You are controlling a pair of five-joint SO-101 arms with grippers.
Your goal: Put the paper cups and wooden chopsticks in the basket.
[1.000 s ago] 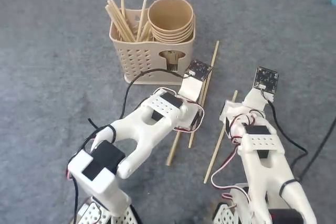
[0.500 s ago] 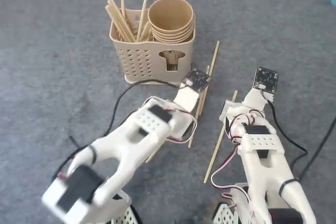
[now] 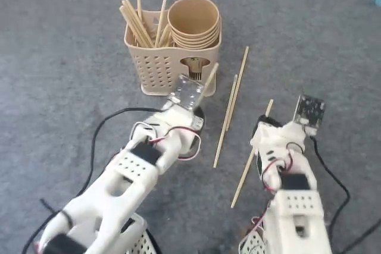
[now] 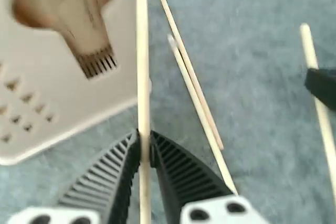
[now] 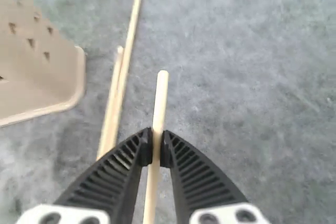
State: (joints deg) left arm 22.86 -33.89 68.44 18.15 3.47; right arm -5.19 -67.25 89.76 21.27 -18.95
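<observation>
The beige perforated basket [image 3: 156, 66] holds a stack of paper cups [image 3: 193, 19] and several wooden chopsticks [image 3: 140, 22]. My left gripper [image 4: 143, 141] is shut on one chopstick [image 4: 141, 51], held off the carpet with its tip [image 3: 210, 74] against the basket's front right corner. Two more chopsticks [image 3: 229, 108] lie side by side on the carpet to the right. My right gripper [image 5: 156, 148] is shut on a fourth chopstick [image 5: 159, 103], its far end just off the carpet [image 3: 247, 168] in front of the right arm.
Grey carpet [image 3: 59, 117] covers the table, with open room left of the basket and at the far right. The basket wall [image 4: 47, 93] stands close in front of the left gripper. The right gripper's black tip [image 4: 323, 85] appears at the edge of the left wrist view.
The left arm has lifted one chopstick off the carpet and swung it left toward the basket. The right arm has begun to lift the far end of its chopstick off the carpet.
</observation>
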